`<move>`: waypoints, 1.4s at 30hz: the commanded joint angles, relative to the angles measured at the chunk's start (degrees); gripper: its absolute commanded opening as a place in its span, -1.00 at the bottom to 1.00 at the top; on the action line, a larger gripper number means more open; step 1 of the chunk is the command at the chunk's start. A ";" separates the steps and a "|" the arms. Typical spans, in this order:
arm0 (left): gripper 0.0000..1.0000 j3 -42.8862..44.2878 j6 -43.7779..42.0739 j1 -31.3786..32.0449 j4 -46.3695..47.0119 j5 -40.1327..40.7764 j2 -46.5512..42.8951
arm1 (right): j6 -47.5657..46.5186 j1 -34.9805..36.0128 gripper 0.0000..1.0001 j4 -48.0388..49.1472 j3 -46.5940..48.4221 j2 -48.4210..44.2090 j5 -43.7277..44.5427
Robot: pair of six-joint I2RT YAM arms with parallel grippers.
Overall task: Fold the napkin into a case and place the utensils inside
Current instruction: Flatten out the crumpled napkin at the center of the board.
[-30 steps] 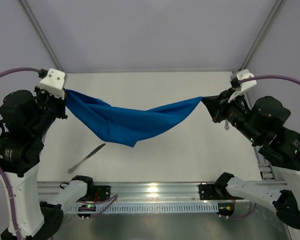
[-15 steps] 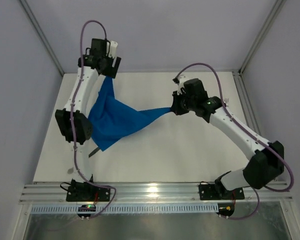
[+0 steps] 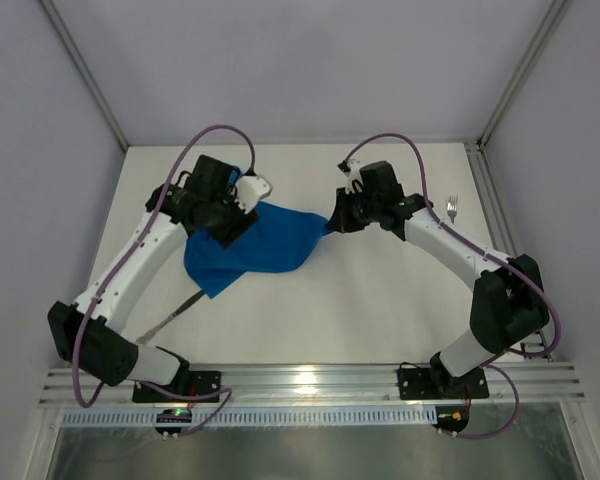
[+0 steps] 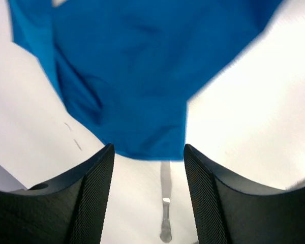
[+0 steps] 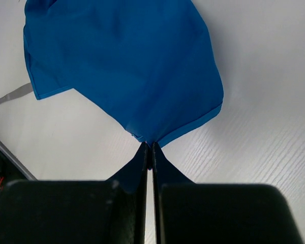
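left tool (image 4: 148, 152): jaws spread, nothing between them; sits over the napkin's far-left part
right tool (image 5: 149, 148): clenched on the napkin's right corner, low over the table
napkin (image 3: 265, 245): bright blue, loose and rumpled, not folded into a case; spread on the table (image 3: 380, 300) left of centre, with the right corner pulled to a point in the right tool
knife (image 3: 170, 318): slim, dark grey, on the table near-left of the napkin; one end runs under the napkin's near corner
fork (image 3: 452, 207): silver, on the table by the right edge, well apart from napkin and both tools
left wrist view: napkin edge just past the fingertips; knife end shows in the gap between the fingers
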State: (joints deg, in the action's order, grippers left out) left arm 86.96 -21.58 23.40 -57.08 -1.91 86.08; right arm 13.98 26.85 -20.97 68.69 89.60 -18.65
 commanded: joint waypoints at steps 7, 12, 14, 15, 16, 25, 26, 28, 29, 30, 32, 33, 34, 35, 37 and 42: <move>0.45 -28.24 -4.09 12.01 -1.03 12.98 -10.59 | 0.17 -1.54 -0.92 3.92 -0.92 -1.97 -1.30; 0.38 -31.23 -2.85 13.69 6.44 15.80 -6.74 | -0.53 -1.54 -0.93 3.39 -0.92 -2.24 0.02; 0.28 -31.85 -3.90 13.60 7.68 15.71 -4.45 | -0.97 -1.54 -0.92 2.96 -0.83 -2.41 0.72; 0.27 -32.02 -4.25 13.60 8.38 15.71 -3.82 | -1.14 -1.54 -0.92 2.87 -0.92 -2.50 0.99; 0.28 -32.20 -4.69 13.52 9.78 15.80 -3.21 | -1.41 -1.54 -0.93 2.52 -0.92 -2.50 1.16; 0.26 -34.75 -7.42 9.75 15.15 15.98 5.49 | -2.29 -2.15 -0.93 2.16 -0.75 -2.85 2.04; 0.25 -34.66 -7.51 9.04 15.85 16.06 5.76 | -2.38 -2.24 -0.93 2.08 -0.75 -2.85 2.13; 0.26 -34.58 -7.86 7.37 16.12 15.89 6.55 | -2.55 -2.42 -0.93 1.90 -0.83 -3.12 2.13; 0.25 -34.66 -8.03 7.10 15.95 15.02 7.34 | -2.64 -2.50 -0.92 1.81 -0.83 -3.21 2.13; 0.25 -34.92 -8.04 6.84 15.77 14.57 7.87 | -2.81 -2.51 -0.93 1.72 -0.83 -3.21 2.13; 0.23 -35.54 -7.95 6.57 15.77 14.04 9.27 | -2.99 -2.59 -0.92 1.72 -0.83 -3.38 2.39; 0.20 -36.15 -7.69 6.31 16.73 14.04 9.80 | -3.08 -2.68 -0.93 1.64 -0.75 -3.38 2.57; 0.16 -36.24 -7.42 6.05 17.35 13.87 10.24 | -3.17 -2.68 -0.92 1.55 -0.75 -3.38 2.57; 0.07 -36.16 -7.16 5.26 17.61 13.00 11.29 | -3.25 -2.77 -0.93 1.55 -0.66 -3.47 2.66; -0.04 -36.07 -6.89 4.73 17.97 12.64 12.00 | -3.52 -3.03 -0.92 1.46 -0.57 -3.73 2.66; -1.00 -35.28 -5.76 4.64 18.93 12.81 11.40 | -4.04 -4.35 -0.92 0.15 -0.48 -5.66 3.10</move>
State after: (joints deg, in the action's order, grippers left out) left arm 52.51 -28.58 28.71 -43.24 14.06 95.72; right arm 11.07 23.62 -20.47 67.88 87.96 -16.49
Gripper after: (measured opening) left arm 0.074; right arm 0.041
